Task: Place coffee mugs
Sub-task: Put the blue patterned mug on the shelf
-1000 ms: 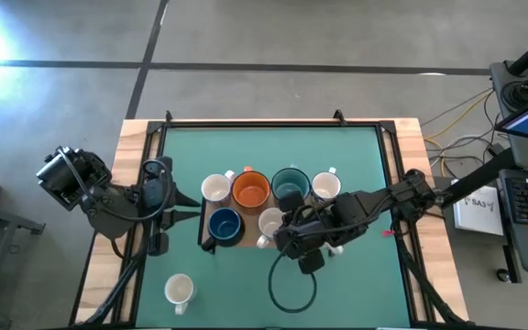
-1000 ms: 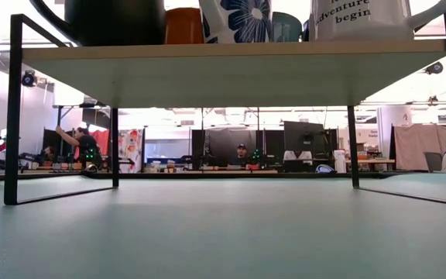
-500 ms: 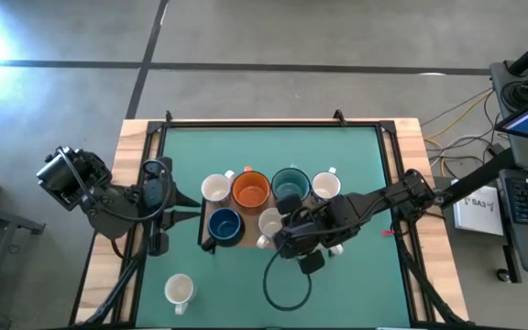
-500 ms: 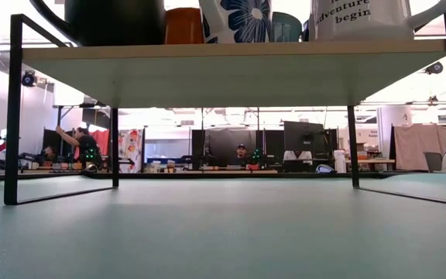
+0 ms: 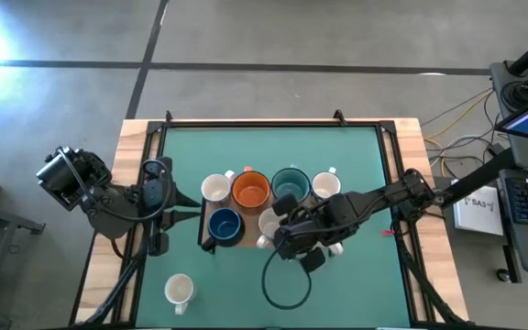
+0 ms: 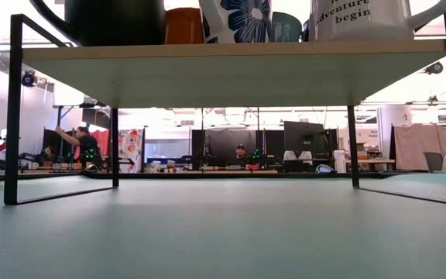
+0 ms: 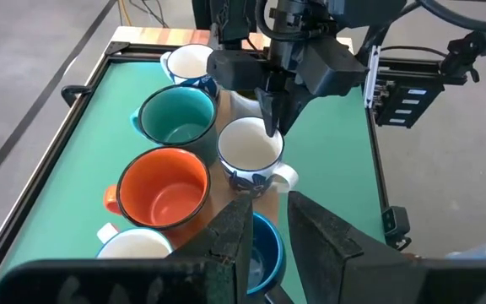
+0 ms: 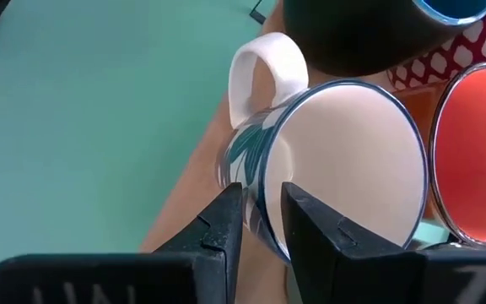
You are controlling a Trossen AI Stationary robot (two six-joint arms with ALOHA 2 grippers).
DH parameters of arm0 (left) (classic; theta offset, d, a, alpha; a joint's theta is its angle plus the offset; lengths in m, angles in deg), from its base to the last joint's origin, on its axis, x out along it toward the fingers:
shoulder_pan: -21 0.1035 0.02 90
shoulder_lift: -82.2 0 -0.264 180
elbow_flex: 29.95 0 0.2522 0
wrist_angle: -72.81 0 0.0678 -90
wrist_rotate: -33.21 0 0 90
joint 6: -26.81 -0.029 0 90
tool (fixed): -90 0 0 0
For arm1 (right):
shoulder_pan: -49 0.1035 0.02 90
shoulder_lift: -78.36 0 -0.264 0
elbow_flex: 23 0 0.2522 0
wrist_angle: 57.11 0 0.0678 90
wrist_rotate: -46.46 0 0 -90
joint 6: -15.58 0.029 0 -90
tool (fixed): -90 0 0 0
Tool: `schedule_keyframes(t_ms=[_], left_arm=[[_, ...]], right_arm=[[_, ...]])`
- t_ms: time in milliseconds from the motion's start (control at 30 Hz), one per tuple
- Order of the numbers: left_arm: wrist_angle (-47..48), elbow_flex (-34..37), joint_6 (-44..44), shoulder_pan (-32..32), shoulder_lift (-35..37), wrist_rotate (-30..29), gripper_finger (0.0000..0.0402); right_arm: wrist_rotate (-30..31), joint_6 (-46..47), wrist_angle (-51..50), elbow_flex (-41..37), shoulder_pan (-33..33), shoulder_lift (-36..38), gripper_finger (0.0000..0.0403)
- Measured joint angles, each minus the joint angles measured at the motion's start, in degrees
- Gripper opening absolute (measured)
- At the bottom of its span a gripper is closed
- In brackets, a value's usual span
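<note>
Mugs stand on a raised wooden shelf [image 6: 231, 54] in the table's middle. The high view shows a white mug [image 5: 215, 189], an orange mug [image 5: 251, 190], a teal mug [image 5: 290, 183] and a white mug [image 5: 325, 186] in the far row, with a navy mug [image 5: 224, 224] in the near row. My right gripper [image 5: 282, 235] is part open at the rim of the white floral mug [image 7: 250, 152] beside the navy one. A printed white mug [image 6: 362, 19] is mostly hidden under the right arm. One white mug [image 5: 180, 290] stands on the table. My left gripper [image 7: 270, 232] waits, narrowly open, left of the shelf. My right gripper straddles the floral mug's rim [image 8: 264, 207] on its right side, one finger [image 8: 310, 232] inside the mug and the other outside. The fingers come from above, pointing down. The mug is upright, its foot on the shelf, and its handle [image 8: 264, 72] points toward the near edge.
Black metal legs [image 6: 12, 116] carry the shelf, with open space under it. A black cable loop [image 5: 285, 284] hangs from the right arm above the green mat. A red-and-white dotted print covers the side of one mug on the shelf.
My right gripper has edged slightly down, and the cable loop has shifted a little. The floral mug stands where it was on the shelf.
</note>
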Motion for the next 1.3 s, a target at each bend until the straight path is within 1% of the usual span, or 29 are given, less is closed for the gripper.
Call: schedule_keyframes(t_ms=[467, 867, 1033, 1300], left_arm=[[0.0, 0.0, 0.1, 0.0, 0.0, 0.0, 0.0061], [0.0, 0.0, 0.6, 0.0, 0.0, 0.0, 0.0061], [0.0, 0.0, 0.6, 0.0, 0.0, 0.0, 0.0061], [0.0, 0.0, 0.6, 0.0, 0.0, 0.0, 0.0061]], right_arm=[[-0.1, -2.8, 0.0, -0.1, -0.3, -1.8, 0.007], [-0.3, -5.5, -0.1, -0.1, -0.3, -2.3, 0.0033], [-0.3, -7.3, 0.5, -0.1, -0.3, -2.3, 0.0031], [-0.1, -11.6, 4.2, -0.1, -0.3, -2.3, 0.0032]])
